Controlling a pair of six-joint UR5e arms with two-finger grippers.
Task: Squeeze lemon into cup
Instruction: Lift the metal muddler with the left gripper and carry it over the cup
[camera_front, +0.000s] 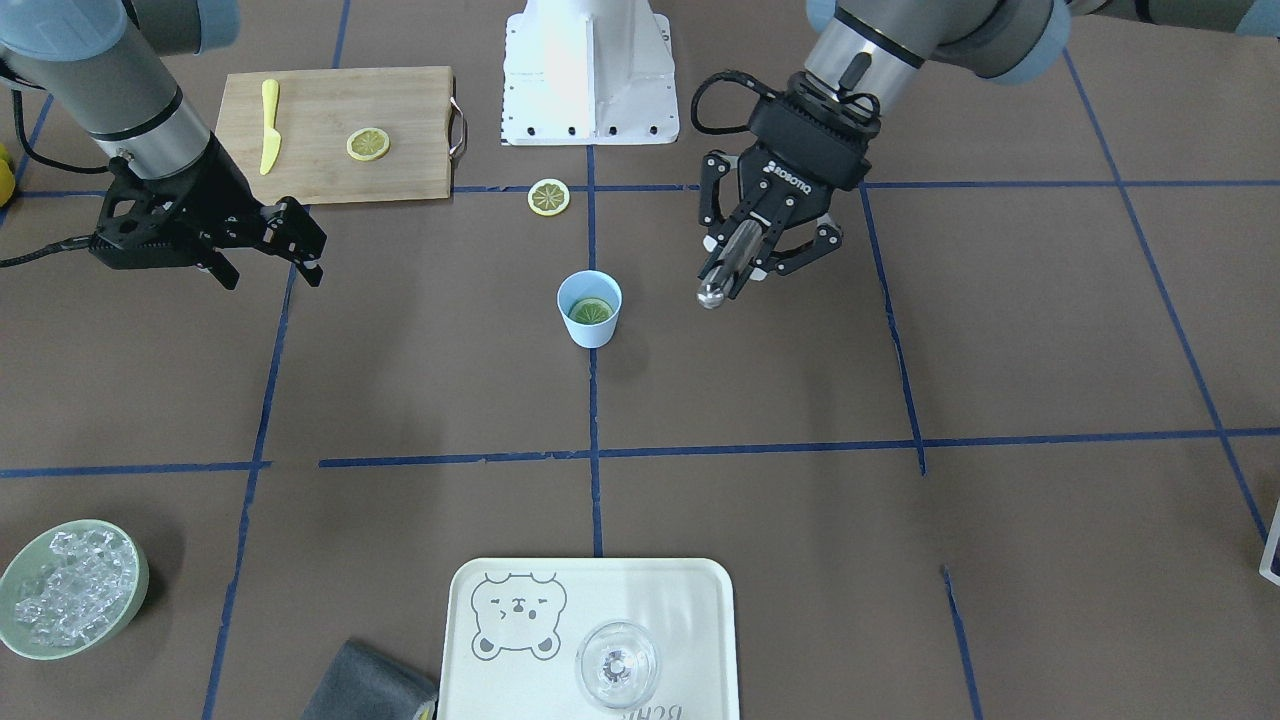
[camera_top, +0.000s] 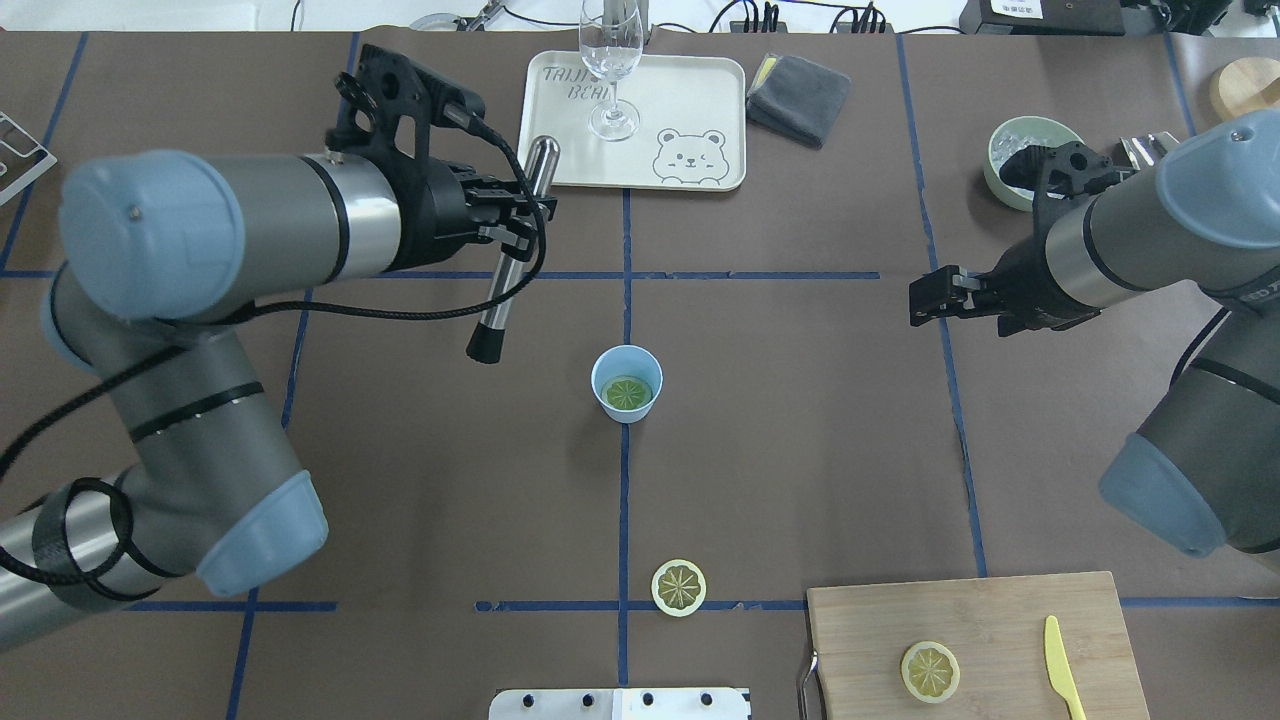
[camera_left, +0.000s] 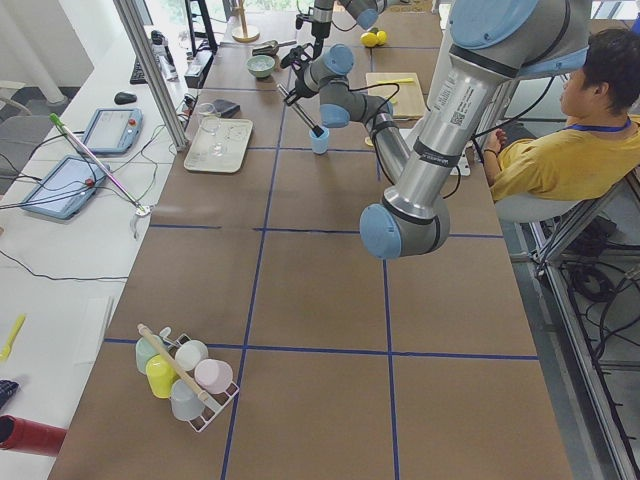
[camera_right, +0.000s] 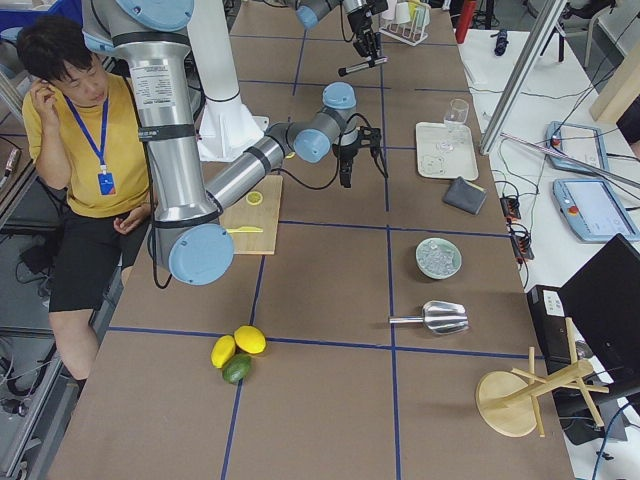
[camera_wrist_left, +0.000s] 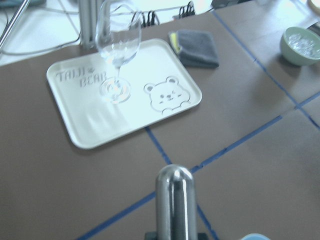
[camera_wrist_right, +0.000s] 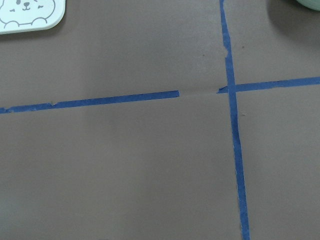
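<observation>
The light-blue cup (camera_front: 592, 335) (camera_top: 600, 375) stands upright at the table's middle with a greenish lemon slice (camera_front: 591, 311) (camera_top: 628, 392) lying inside it. My left gripper (camera_front: 745, 255) (camera_top: 515, 215) is shut on a metal rod (camera_front: 722, 278) (camera_top: 497, 305) (camera_wrist_left: 174, 200), held tilted above the table beside the cup, apart from it. My right gripper (camera_front: 270, 270) (camera_top: 925, 295) hangs open and empty well off to the cup's other side. A second lemon slice (camera_front: 549, 197) (camera_top: 679, 587) lies on the table nearer the robot's base.
A wooden cutting board (camera_front: 330, 110) (camera_top: 1000, 620) carries another lemon slice (camera_front: 368, 144) and a yellow knife (camera_front: 269, 125). On the far side are a white tray (camera_front: 650, 600) (camera_top: 690, 90) with a wine glass (camera_front: 617, 665), a grey cloth (camera_top: 800, 95) and a green bowl (camera_front: 135, 590) of ice.
</observation>
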